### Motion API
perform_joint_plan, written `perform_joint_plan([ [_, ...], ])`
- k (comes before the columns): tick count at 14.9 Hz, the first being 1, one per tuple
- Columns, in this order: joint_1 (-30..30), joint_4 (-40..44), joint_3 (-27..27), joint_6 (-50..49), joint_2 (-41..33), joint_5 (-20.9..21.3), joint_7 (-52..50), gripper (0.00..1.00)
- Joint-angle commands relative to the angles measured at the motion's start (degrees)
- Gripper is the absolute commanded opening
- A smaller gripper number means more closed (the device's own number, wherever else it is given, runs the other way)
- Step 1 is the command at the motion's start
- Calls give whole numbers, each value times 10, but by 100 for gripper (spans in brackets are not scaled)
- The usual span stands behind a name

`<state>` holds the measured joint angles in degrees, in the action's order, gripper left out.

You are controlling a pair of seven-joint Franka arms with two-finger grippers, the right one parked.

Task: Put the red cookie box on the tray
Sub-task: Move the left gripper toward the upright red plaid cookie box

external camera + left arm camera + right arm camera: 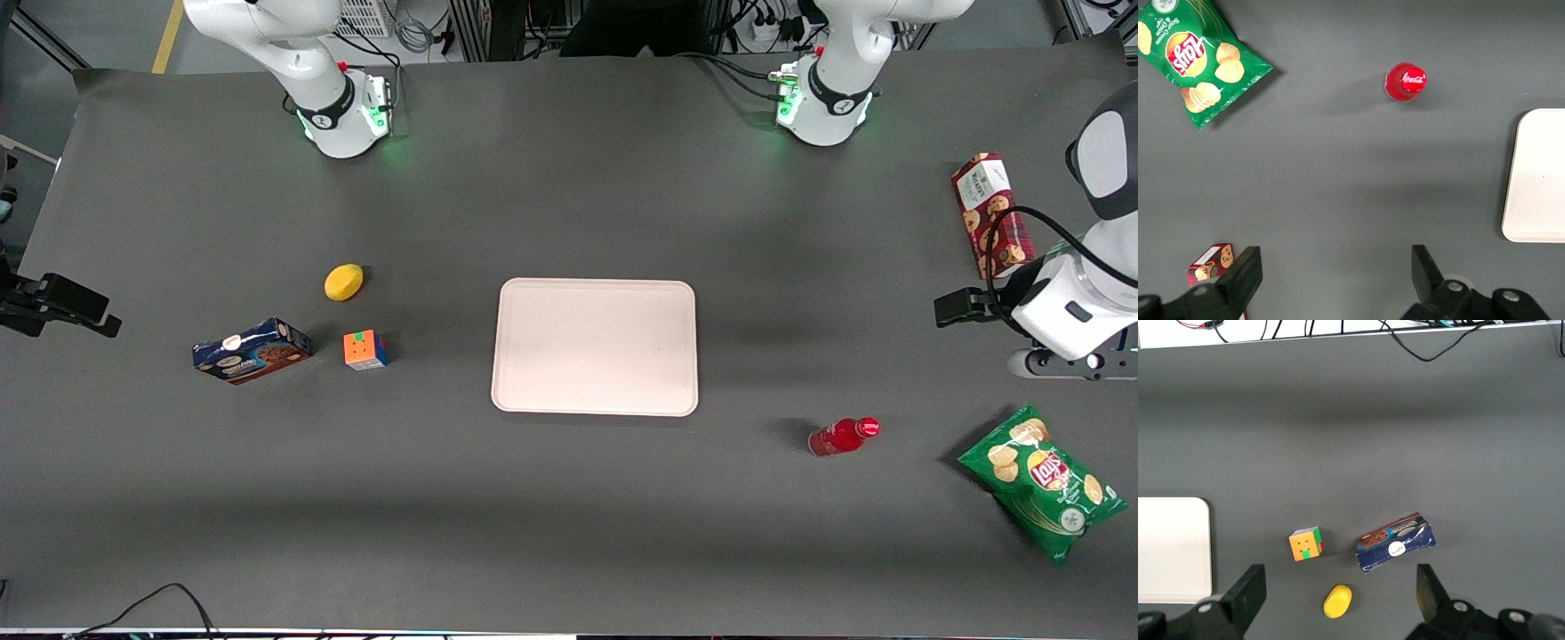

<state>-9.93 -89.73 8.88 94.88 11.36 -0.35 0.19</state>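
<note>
White rounded arm [1098,267] with grey cap, black cable looped over its wrist; base [822,102] ringed black, glowing green. Gripper [1335,277] has black fingers [1245,270] (silver screws at the roots), spread wide above the table.

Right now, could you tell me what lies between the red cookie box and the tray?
Only bare dark table: the front view shows nothing between the red cookie box and the tray. The open gripper hangs above the table beside the box.

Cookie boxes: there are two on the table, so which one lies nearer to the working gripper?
The red cookie box, lying toward the working arm's end beside the open gripper. The blue cookie box lies toward the parked arm's end, past the tray.
</note>
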Motion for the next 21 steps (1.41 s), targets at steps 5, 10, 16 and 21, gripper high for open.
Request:
perform_joint_plan([
  [5,-3,16,1,-36,6,-3,4,100],
  [10,18,-13,6,-72,-6,10,9,100],
  [16,129,-173,6,25,-71,23,109,100],
  [21,197,-363,6,173,-161,46,194,100],
])
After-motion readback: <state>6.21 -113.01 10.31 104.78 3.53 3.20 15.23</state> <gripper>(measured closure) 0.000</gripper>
